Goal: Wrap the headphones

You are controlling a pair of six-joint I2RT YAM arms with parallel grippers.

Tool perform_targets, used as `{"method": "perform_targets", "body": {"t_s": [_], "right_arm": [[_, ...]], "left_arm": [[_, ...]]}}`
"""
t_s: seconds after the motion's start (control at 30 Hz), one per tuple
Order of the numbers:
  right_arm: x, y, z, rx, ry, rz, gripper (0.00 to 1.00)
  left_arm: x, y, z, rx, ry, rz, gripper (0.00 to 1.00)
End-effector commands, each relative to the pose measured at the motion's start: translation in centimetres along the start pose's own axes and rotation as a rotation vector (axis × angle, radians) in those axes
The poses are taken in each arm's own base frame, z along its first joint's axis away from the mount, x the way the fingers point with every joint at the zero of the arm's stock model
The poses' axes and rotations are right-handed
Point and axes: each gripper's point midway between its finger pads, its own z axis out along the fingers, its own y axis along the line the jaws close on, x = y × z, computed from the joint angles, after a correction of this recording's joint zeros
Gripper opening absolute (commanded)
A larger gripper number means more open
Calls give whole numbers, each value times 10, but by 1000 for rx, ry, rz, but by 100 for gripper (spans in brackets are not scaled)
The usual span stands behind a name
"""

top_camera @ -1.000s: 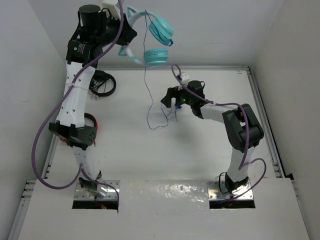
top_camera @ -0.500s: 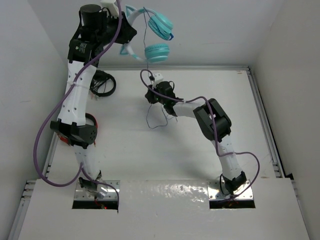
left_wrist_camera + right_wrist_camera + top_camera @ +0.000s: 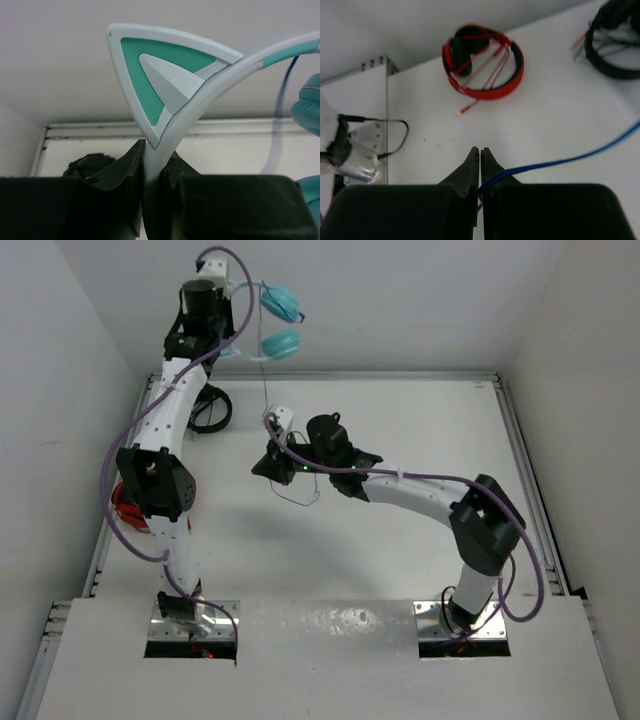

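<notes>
Headphones (image 3: 185, 105): smooth, satin plastic headband. Cable (image 3: 555, 162): glossy blue sheath. Left claw (image 3: 155, 160) fingers: matt black plastic. Bench (image 3: 540, 130): smooth, matt white surface.

White links and black joints on the left arm (image 3: 165, 430) and right arm (image 3: 420, 495); looping purple cables (image 3: 243, 275); black wedge-shaped fingers (image 3: 467, 170).

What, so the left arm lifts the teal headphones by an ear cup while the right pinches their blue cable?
Not an ear cup: the left wrist view shows the left gripper clamped on the headband. The right gripper does pinch the cable.
</notes>
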Motion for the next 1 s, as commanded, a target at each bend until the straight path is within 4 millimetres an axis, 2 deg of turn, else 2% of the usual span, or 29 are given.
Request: {"method": "perform_targets", "body": {"t_s": [0.0,0.03,0.07,0.1,0.13,0.17,0.2,0.23,0.27,0.3,0.33,0.4,0.43,0.47,0.5,0.53,0.57,0.6,0.63,0.67,0.7,0.73,0.77,0.8,0.83,0.87,0.9,0.93,0.97], "right_arm": [[-62,13,-24,-59,-76,-80,0],[-80,12,-29,-46,-75,-91,0],[-97,4,-36,7,-89,-112,0],[-108,-8,-42,61,-85,-149,0],[-128,-29,-57,151,-77,-155,0],[-143,-58,-76,309,-82,-162,0],[-144,-79,-92,401,-55,-157,0],[-161,-111,-118,513,-75,-157,0],[-168,-126,-133,585,-73,-164,0],[-161,-152,-149,706,-15,-167,0],[-189,-169,-170,794,-45,-200,0],[-213,-202,-188,924,-42,-246,0],[-217,-212,-189,949,-34,-267,0],[-223,-224,-196,1007,-25,-301,0],[-233,-247,-202,1062,-50,-301,0],[-234,-260,-207,1094,-52,-290,0],[-235,-271,-213,1120,-72,-253,0],[-234,-282,-220,1142,-84,-227,0],[-225,-298,-233,1169,-80,-196,0],[-206,-309,-232,1170,-80,-145,0],[-204,-314,-246,1164,-109,-119,0],[-198,-315,-245,1135,-148,-75,0],[-177,-309,-222,982,-195,-19,0],[-177,-308,-222,980,-197,-15,0],[-162,-306,-208,923,-191,-10,2],[-162,-288,-187,777,-222,13,3],[-151,-283,-175,715,-256,24,5],[-147,-267,-160,609,-283,36,10],[-166,-258,-155,546,-409,39,12]], "left_arm": [[-21,20,14,-117,-148,145,0],[-18,13,14,-86,-151,216,0],[-7,7,15,-62,-130,265,0],[25,-5,18,-22,-63,333,0],[30,-14,11,38,-48,425,0],[41,-17,9,79,-14,453,0],[50,-24,7,142,12,482,0],[64,-26,0,191,73,509,0],[71,-33,-5,266,91,539,0],[77,-48,-13,391,88,613,0],[92,-53,-26,465,136,647,0],[105,-72,-50,618,159,697,0],[109,-78,-58,651,173,722,0],[113,-95,-70,699,179,755,0],[117,-100,-86,744,197,797,0],[121,-108,-97,779,204,811,0],[120,-122,-110,837,195,784,0],[117,-126,-118,851,207,742,0],[101,-127,-121,833,188,685,0],[92,-129,-124,812,201,578,0],[81,-128,-127,798,193,532,0],[72,-127,-128,788,188,484,0],[44,-134,-141,796,164,380,0],[44,-134,-141,796,164,379,0],[24,-139,-150,802,143,313,0],[14,-141,-154,808,129,285,0],[-3,-145,-162,810,104,239,0],[-10,-148,-167,815,91,221,0],[-22,-148,-170,787,74,186,0]]}}
